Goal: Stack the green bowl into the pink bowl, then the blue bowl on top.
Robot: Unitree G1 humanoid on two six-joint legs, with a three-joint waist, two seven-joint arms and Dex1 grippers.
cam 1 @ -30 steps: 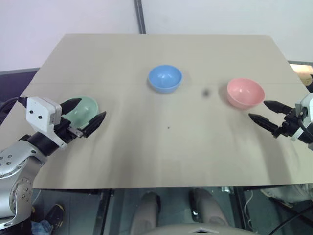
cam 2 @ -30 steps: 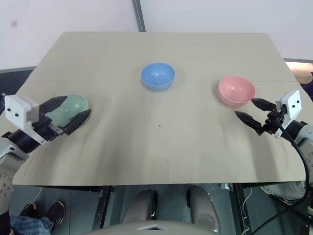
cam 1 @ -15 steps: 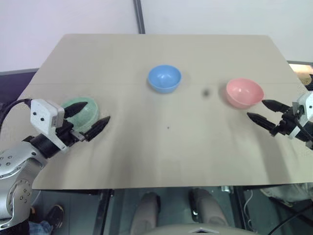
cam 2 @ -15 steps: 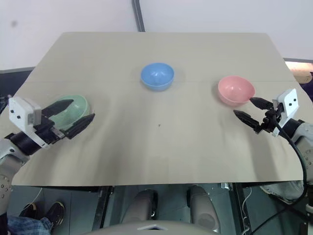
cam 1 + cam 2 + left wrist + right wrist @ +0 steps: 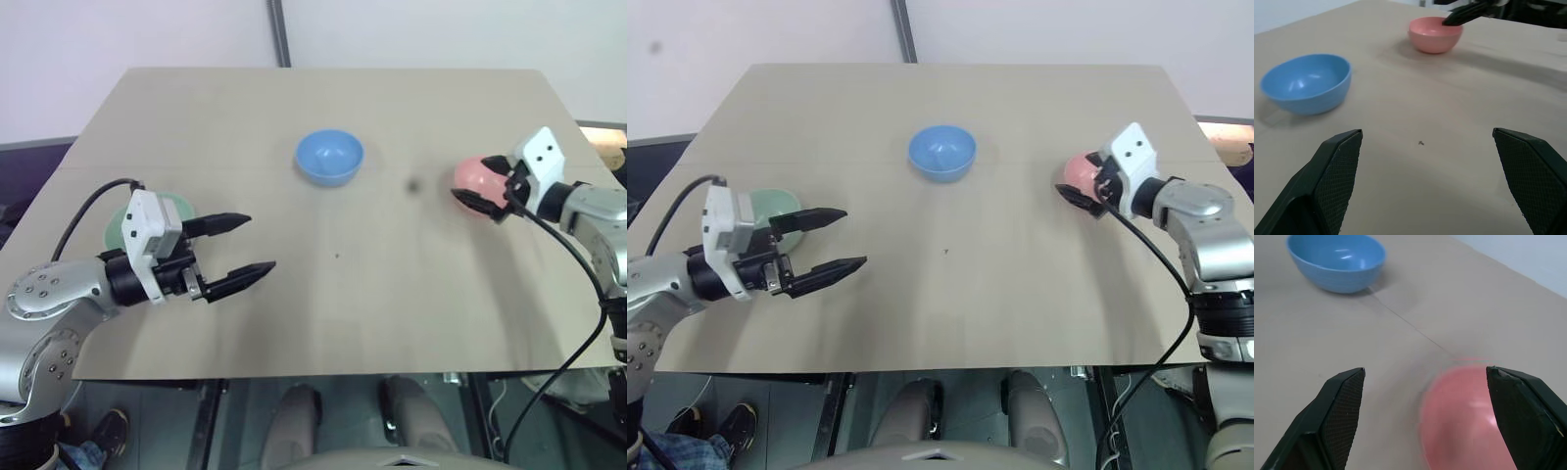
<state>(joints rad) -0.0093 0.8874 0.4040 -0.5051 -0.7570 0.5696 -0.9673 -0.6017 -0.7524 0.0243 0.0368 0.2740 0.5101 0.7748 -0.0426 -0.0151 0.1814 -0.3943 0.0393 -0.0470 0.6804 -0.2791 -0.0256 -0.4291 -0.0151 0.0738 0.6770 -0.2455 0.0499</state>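
Observation:
The green bowl [image 5: 774, 204] sits at the table's left, partly hidden behind my left wrist. My left gripper [image 5: 261, 241] is to the right of it, open and empty, pointing toward the table's middle. The blue bowl [image 5: 329, 157] stands at the back centre. The pink bowl [image 5: 472, 177] is at the right, partly covered by my right gripper [image 5: 1082, 182]. That gripper is open and has one finger over the pink bowl [image 5: 1469, 416] and the other outside it. Whether a finger touches it I cannot tell. The left wrist view shows the blue bowl [image 5: 1305, 83] and the pink bowl [image 5: 1435, 34].
The three bowls stand on a tan table [image 5: 392, 304] whose front edge runs close below my arms. A small dark speck [image 5: 337, 257] lies near the middle. Black cables hang from both wrists.
My left gripper has swung right, off the green bowl and toward the table's middle. My right gripper has moved forward and left onto the pink bowl. Both stayed open.

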